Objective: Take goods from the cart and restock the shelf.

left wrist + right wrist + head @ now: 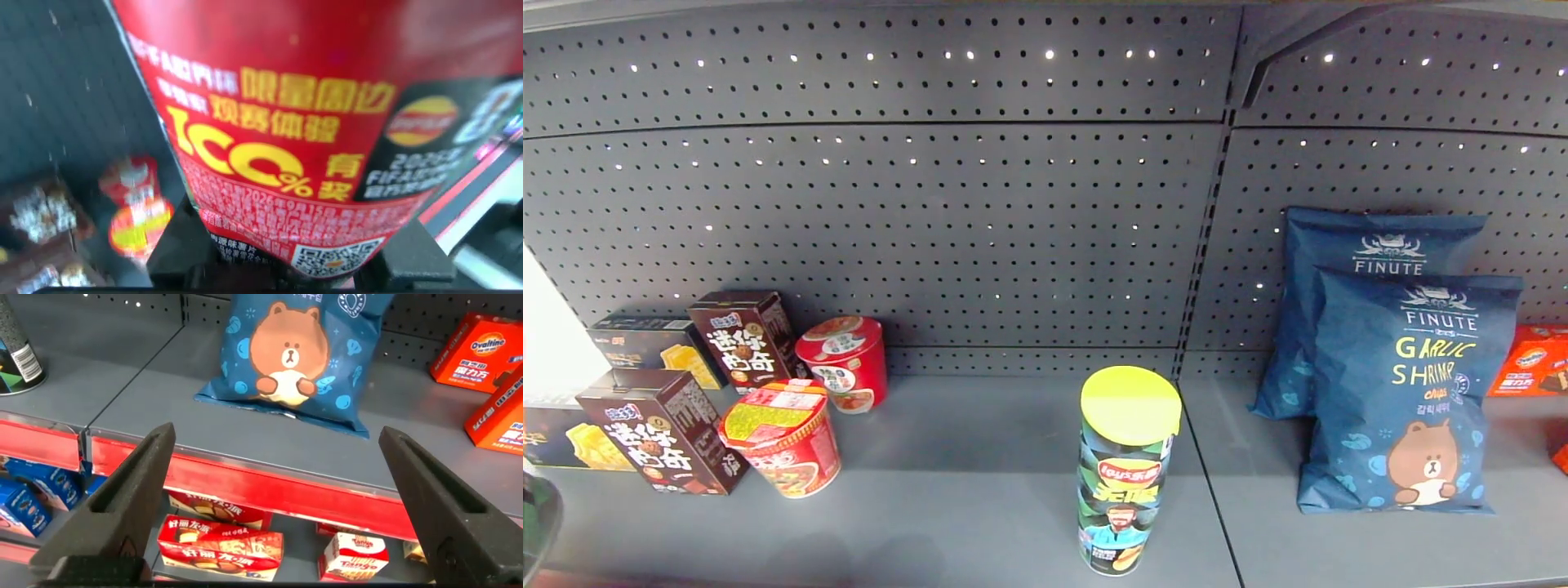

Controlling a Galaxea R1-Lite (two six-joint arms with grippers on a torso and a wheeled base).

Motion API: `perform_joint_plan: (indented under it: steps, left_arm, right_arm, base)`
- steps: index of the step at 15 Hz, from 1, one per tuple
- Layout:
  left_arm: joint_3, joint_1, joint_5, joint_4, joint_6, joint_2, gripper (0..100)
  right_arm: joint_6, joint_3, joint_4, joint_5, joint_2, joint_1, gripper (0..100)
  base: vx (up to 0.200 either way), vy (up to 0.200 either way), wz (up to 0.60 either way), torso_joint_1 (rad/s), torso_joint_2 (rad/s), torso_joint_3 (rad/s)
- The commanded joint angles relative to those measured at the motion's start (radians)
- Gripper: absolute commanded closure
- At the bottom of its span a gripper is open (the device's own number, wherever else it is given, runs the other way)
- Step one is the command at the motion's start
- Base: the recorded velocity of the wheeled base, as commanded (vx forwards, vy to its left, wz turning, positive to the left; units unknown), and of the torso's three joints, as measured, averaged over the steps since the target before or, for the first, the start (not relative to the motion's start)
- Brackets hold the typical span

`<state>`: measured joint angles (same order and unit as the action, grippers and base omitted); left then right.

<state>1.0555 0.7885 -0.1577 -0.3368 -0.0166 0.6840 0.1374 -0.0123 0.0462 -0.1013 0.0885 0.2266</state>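
My left gripper (298,263) is clamped around a red can (278,122), a smooth, glossy cylinder with yellow lettering and a black panel on one side. Its dark fingers (192,249) press on both sides near the can's bottom, and I see it held off the shelf (980,465), with the two red noodle cups (135,212) of the shelf's left end blurred behind it. My right gripper (276,441) stands spread wide and holds nothing, its black wedge-shaped pads facing the shelf's red front edge (270,478), beyond which a crinkled blue chip bag (294,351) with a bear on it stands. On the matte grey metal shelf, a tall can with a yellow-green lid (1129,478) stands upright near the front edge at the middle, before a perforated back panel (931,204). Brown cardboard boxes (666,429) sit at the left end.
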Motion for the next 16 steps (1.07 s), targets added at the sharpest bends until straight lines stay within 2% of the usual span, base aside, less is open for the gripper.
perform_joint_plan:
  steps: [1, 3, 4, 5, 9, 12, 16]
  left_arm:
    - [-0.131, 0.015, 0.058, -0.053, 0.001, 0.068, 100]
    - [-0.256, 0.011, 0.078, 0.122, 0.001, 0.092, 100]
    - [-0.285, 0.008, 0.078, 0.183, 0.001, 0.112, 100]
    - [-0.318, 0.011, 0.079, 0.219, 0.003, 0.112, 100]
    - [-0.509, 0.014, 0.084, 0.229, 0.003, 0.028, 100]
    - [-0.52, 0.015, 0.087, 0.237, 0.003, 0.029, 100]
    - [-0.539, 0.011, 0.102, 0.343, 0.006, 0.12, 100]
  right_arm:
    - [-0.002, 0.0, 0.0, -0.002, 0.005, 0.0, 0]
    - [-0.001, 0.0, 0.0, -0.002, 0.005, 0.0, 0]
    - [-0.001, 0.0, 0.0, -0.002, 0.005, 0.0, 0]
    - [0.001, 0.0, 0.0, -0.002, 0.005, 0.0, 0]
    - [0.001, 0.0, 0.0, -0.003, 0.005, 0.0, 0]
    - [0.001, 0.0, 0.0, -0.006, 0.007, 0.0, 0]
    - [-0.001, 0.0, 0.0, -0.006, 0.005, 0.0, 0]
  base:
    - [0.0, 0.0, 0.0, 0.0, 0.0, 0.0]
    - [0.0, 0.0, 0.0, 0.0, 0.0, 0.0]
    - [0.0, 0.0, 0.0, 0.0, 0.0, 0.0]
    - [0.0, 0.0, 0.0, 0.0, 0.0, 0.0]
    - [0.0, 0.0, 0.0, 0.0, 0.0, 0.0]
    - [0.0, 0.0, 0.0, 0.0, 0.0, 0.0]
    - [0.0, 0.0, 0.0, 0.0, 0.0, 0.0]
